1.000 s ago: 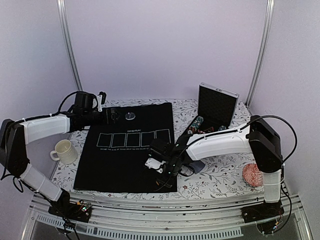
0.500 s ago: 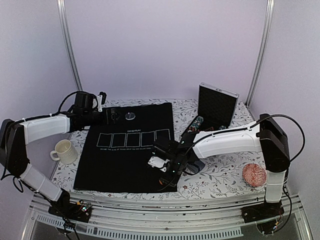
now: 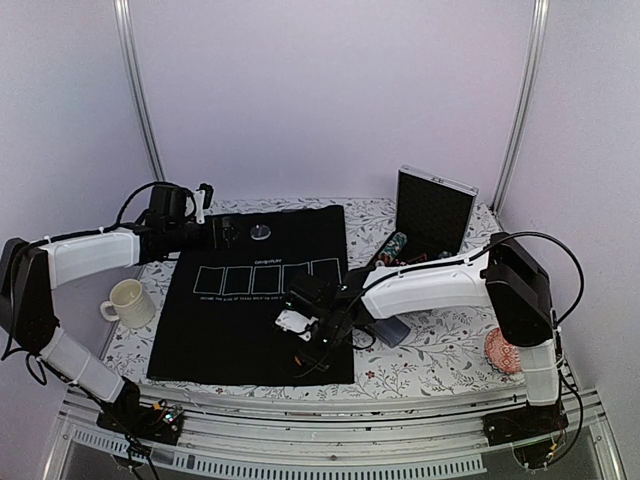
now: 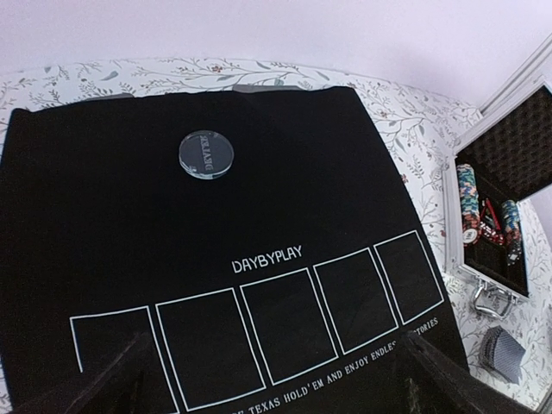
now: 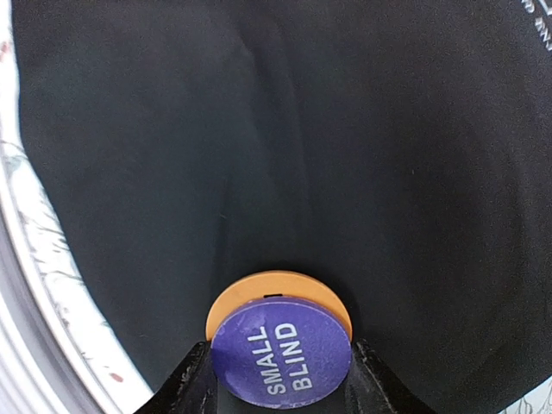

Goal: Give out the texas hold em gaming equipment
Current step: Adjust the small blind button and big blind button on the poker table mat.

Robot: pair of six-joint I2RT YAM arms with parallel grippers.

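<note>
The right gripper [image 5: 280, 358] is clamped on two stacked discs, a purple disc [image 5: 280, 345] marked SMALL BLIND lying on an orange disc [image 5: 259, 289]. It holds them over the black mat [image 3: 230, 320] close to its near edge, toward the right corner; I cannot tell whether they touch it. The left gripper [image 4: 276, 345] hangs with jaws spread wide over the mat's far left part. A silver disc [image 4: 206, 153] lies near the mat's far edge. Chips [image 4: 468, 203] sit in the open case [image 3: 432, 210] at the table's [image 3: 440, 365] far right corner, and cards [image 4: 502, 352] lie just off the mat's right edge.
</note>
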